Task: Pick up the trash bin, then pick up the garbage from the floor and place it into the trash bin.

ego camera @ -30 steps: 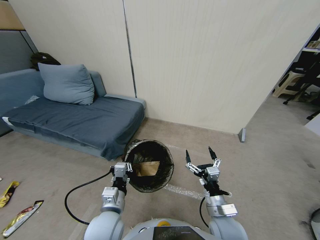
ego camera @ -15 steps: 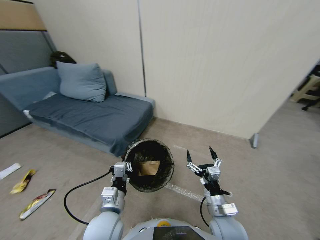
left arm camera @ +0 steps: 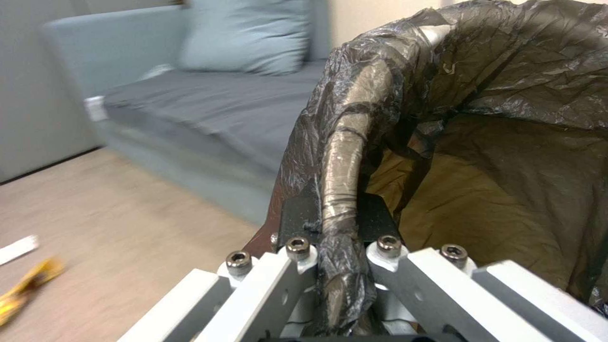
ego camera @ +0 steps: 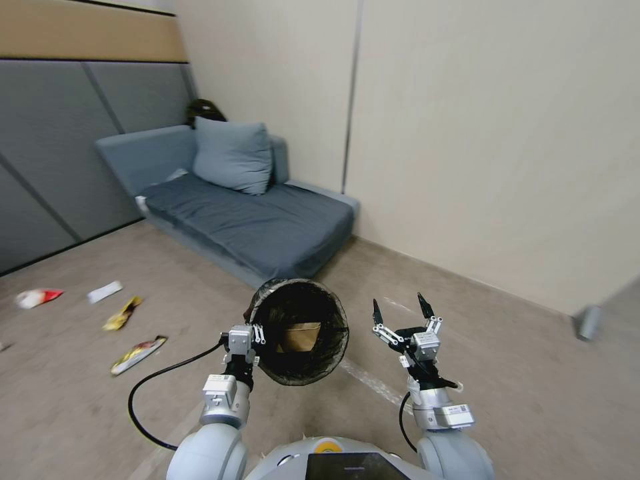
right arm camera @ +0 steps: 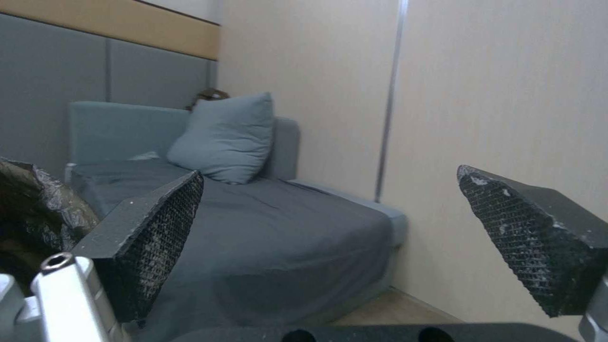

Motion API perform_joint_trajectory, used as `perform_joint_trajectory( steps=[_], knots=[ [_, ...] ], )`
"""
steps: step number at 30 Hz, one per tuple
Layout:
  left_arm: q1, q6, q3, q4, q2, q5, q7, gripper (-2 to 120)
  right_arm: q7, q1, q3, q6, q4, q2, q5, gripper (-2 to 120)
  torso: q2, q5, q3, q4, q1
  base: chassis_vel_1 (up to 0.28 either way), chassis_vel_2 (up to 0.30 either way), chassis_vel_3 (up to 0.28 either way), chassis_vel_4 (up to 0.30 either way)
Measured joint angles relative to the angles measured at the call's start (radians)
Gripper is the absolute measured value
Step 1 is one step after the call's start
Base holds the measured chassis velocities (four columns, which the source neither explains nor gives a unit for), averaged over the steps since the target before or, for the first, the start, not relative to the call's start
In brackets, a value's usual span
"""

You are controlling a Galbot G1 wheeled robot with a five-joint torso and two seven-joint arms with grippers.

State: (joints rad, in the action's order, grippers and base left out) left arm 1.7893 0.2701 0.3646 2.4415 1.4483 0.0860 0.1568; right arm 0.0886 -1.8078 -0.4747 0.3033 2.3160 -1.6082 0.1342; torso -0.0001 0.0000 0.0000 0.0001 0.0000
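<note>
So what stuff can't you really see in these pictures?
- The trash bin: its reddish-brown outside, hidden under the black bag, head view.
- Brown paper piece: partly hidden by the bin's rim.
- Litter on the floor: too small and blurred to read, head view.
- Left gripper: fingertips covered by bag, left wrist view.

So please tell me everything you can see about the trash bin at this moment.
The trash bin is a small round container lined with a crinkled black plastic bag folded over its rim. It is held off the floor and tipped, so the head view looks into its opening. The left gripper is shut on its rim, one finger inside and one outside. A brown paper piece lies inside. The right gripper is open beside the bin, not touching it.
</note>
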Motion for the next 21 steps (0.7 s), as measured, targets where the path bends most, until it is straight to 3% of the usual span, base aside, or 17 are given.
perform_joint_trajectory(
  steps=[21],
  knots=[
    [-0.003,-0.001,-0.002,-0.001,-0.003,0.001,-0.004,1,0.003,0.007,-0.007,-0.01,0.006,0.0,-0.003,100,0.0,-0.0001,0.0,-0.0001,0.0,0.125,0.125,0.125,0.12]
  ],
)
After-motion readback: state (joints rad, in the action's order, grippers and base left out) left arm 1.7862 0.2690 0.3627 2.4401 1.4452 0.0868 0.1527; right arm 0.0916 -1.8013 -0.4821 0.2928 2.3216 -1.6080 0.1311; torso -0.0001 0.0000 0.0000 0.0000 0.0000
